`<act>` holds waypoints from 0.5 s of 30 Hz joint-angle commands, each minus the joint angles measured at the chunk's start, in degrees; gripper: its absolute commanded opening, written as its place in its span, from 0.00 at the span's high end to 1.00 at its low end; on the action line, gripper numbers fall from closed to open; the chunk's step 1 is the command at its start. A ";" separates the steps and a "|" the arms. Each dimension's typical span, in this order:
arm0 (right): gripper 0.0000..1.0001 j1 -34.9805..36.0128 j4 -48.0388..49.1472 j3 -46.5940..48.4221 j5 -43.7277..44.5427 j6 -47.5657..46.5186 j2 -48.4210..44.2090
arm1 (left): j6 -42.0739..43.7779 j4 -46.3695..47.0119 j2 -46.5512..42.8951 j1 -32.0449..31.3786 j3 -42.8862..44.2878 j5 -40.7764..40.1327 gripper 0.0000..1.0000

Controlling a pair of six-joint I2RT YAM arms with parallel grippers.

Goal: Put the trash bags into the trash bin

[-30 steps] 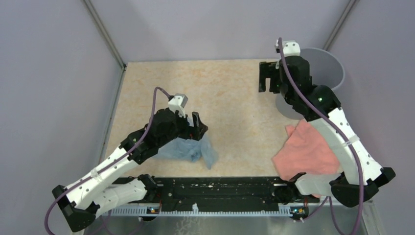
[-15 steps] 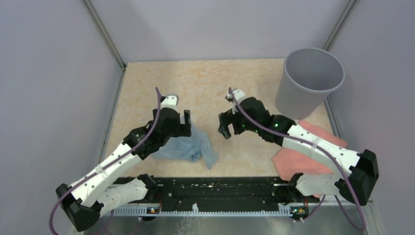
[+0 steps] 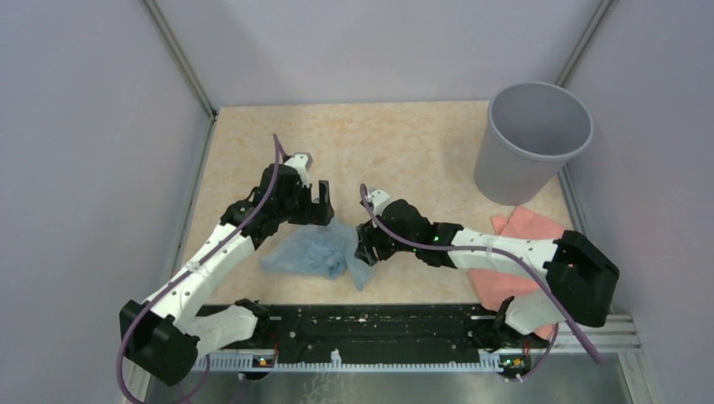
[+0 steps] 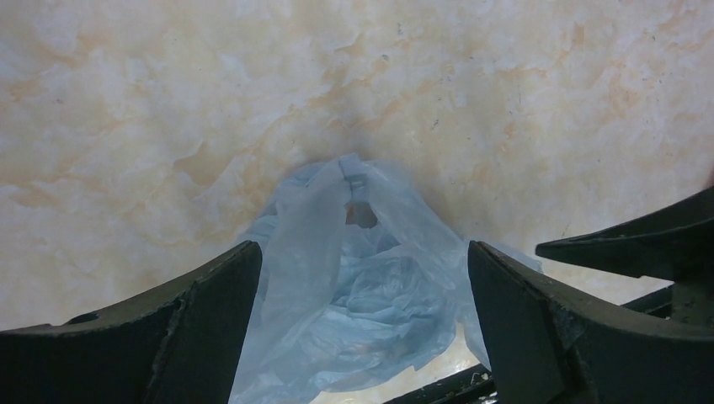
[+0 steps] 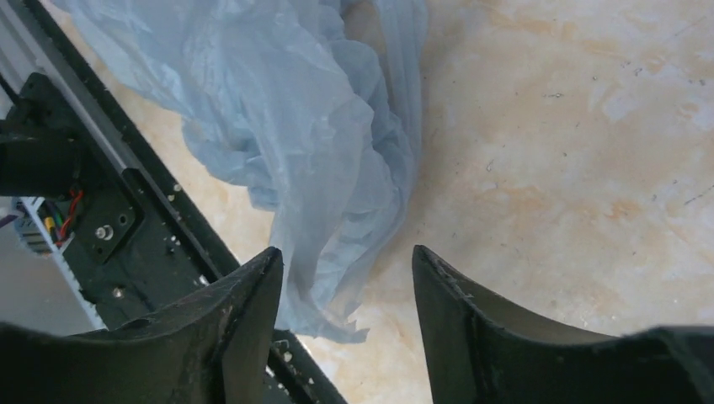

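- Between the two grippers, top view: trash bag [image 3: 313, 252] lies crumpled on the table [image 3: 404, 151], its long axis running from left gripper [image 3: 323, 217] to right gripper [image 3: 367, 246]. Trash bin [image 3: 505, 172] stands upright, well apart, far behind the right gripper.
- Left wrist view: left gripper [image 4: 362, 252] is spread wide and holds nothing, with the trash bag [image 4: 362, 295] bunched straight ahead between its fingers.
- Right wrist view: right gripper [image 5: 345, 252] is narrower and not closed. The trash bag [image 5: 311, 126] trails its tail into the gap, so the right arm, low and outstretched, looks better placed to pinch.
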 commanded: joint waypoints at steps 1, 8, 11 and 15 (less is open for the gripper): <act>0.55 0.05 6.00 3.34 2.12 0.95 4.63 | 2.54 5.10 1.70 0.93 0.17 4.68 0.02; 1.00 -4.26 -3.38 11.82 6.33 -2.83 7.88 | 3.61 8.35 4.32 1.47 -1.45 4.91 0.08; 1.00 -5.19 -7.64 14.76 9.56 -6.33 7.39 | 3.49 9.64 5.20 1.47 -2.06 7.51 0.19; 1.00 -7.45 -12.78 19.07 9.97 -11.05 7.77 | 3.39 9.00 6.61 1.49 -1.36 12.58 0.42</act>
